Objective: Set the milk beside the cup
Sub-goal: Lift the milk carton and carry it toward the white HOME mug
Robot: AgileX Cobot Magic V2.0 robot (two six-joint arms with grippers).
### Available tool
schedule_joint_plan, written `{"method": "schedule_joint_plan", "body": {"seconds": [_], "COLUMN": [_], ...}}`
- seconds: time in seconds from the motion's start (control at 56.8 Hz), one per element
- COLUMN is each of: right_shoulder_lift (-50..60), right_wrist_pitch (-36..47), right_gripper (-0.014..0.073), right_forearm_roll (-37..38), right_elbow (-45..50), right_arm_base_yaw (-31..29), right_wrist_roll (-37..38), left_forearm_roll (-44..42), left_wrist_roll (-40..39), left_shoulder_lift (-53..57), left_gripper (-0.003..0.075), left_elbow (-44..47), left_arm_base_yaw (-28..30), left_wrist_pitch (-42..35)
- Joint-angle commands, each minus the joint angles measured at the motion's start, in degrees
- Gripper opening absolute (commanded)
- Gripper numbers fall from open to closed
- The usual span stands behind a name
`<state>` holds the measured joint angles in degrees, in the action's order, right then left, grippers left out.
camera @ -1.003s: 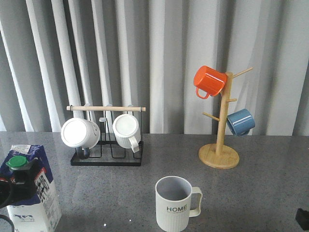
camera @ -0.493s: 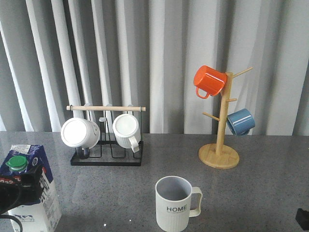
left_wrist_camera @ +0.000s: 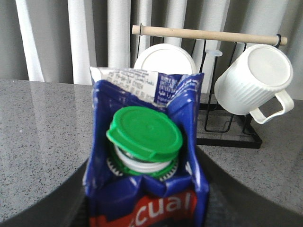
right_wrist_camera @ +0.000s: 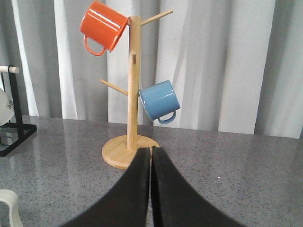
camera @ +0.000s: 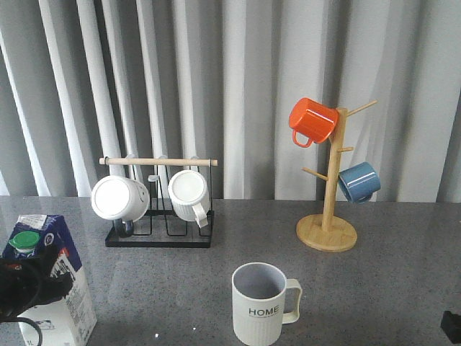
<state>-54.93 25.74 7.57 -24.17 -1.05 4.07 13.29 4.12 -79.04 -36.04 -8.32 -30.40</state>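
The left tool (camera: 29, 288) is grasping the milk (camera: 50, 288) at the lower left; the cup (camera: 261, 303) sits at bottom middle, well apart; the right tool (right_wrist_camera: 150, 189) is clenched

Between the milk (camera: 50, 288) in my left gripper (camera: 25, 292) and the cup (camera: 261, 303) I see only bare grey surface (camera: 158, 288), so a path to the right is open. Behind this strip stands the black rack (camera: 160, 205) with two white mugs (camera: 119, 197), well apart from the cup. The wooden mug tree (camera: 328, 216) stands behind the cup on the right. The surface right of the cup is also free
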Motion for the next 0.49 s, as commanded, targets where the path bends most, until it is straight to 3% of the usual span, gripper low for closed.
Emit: {"method": "schedule_joint_plan", "body": {"seconds": [0.0, 0.475], "right_shoulder_lift": [0.79, 0.79], "right_wrist_pitch": [4.5, 4.44], "right_gripper": [-0.0006, -0.0006], "right_forearm_roll": [-0.1, -0.1], "right_elbow": [-1.51, -1.51], "right_arm_base_yaw": [-0.39, -0.39], "right_wrist_roll": [-0.21, -0.21], "left_forearm_roll": [-0.55, -0.5], "left_wrist_roll": [-0.94, -0.97], "left_shoulder_lift": [1.6, 1.6], "left_gripper": [0.0141, 0.0146], "left_elbow": [-1.8, -1.72], "left_arm_base_yaw": [-0.26, -0.26], "left_wrist_pitch": [-4.62, -6.01]}}
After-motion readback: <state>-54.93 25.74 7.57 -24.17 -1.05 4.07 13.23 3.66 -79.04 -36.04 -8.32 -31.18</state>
